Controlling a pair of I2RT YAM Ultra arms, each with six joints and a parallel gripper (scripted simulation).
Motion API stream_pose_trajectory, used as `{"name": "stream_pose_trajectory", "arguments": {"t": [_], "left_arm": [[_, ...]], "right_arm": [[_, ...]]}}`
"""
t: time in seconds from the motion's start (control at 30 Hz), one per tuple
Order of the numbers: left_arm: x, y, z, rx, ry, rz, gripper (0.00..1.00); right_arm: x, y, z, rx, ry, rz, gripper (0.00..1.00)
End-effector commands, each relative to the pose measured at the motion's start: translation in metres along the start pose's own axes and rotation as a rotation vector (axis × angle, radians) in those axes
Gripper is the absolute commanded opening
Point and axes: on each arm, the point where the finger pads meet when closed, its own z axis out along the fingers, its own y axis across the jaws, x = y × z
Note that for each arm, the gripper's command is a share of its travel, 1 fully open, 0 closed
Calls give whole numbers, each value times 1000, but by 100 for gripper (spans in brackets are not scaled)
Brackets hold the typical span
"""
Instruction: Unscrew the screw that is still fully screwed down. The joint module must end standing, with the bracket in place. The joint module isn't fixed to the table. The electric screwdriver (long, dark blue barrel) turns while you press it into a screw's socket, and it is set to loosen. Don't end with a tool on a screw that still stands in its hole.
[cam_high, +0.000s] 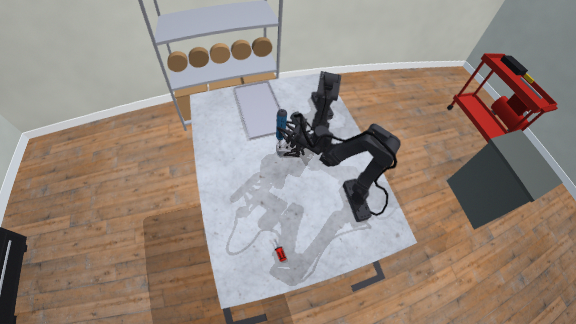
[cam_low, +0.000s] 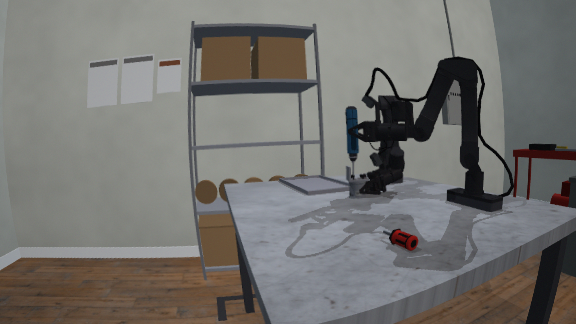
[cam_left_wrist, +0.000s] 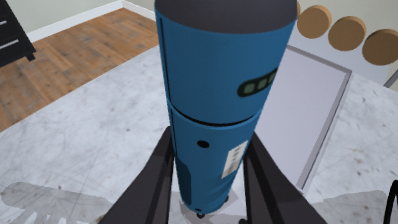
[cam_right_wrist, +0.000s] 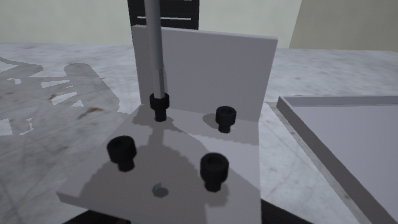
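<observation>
Holding the electric screwdriver (cam_high: 281, 120) (cam_low: 352, 142) (cam_left_wrist: 215, 90) (cam_right_wrist: 154, 55) upright, the left gripper (cam_high: 283, 131) (cam_low: 353, 131) (cam_left_wrist: 209, 132) was closed around its barrel. Below those fingers, its tip met a raised screw (cam_right_wrist: 159, 102) on the bracket (cam_right_wrist: 205, 75). The right gripper (cam_high: 287, 153) (cam_low: 364, 189) (cam_right_wrist: 182, 191) had fingers beneath the bracket, beside the joint module (cam_low: 353, 189); whether they clamped it could not be determined.
</observation>
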Motion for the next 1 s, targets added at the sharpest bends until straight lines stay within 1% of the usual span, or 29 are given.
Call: {"name": "stream_pose_trajectory", "arguments": {"t": [0.0,0.97], "left_arm": [[-60,-1,5,2,-172,-1,42],[-66,-2,5,2,-181,0,42]], "right_arm": [[-3,1,0,-1,-5,10,59],[-3,1,0,-1,-5,10,59]]}}
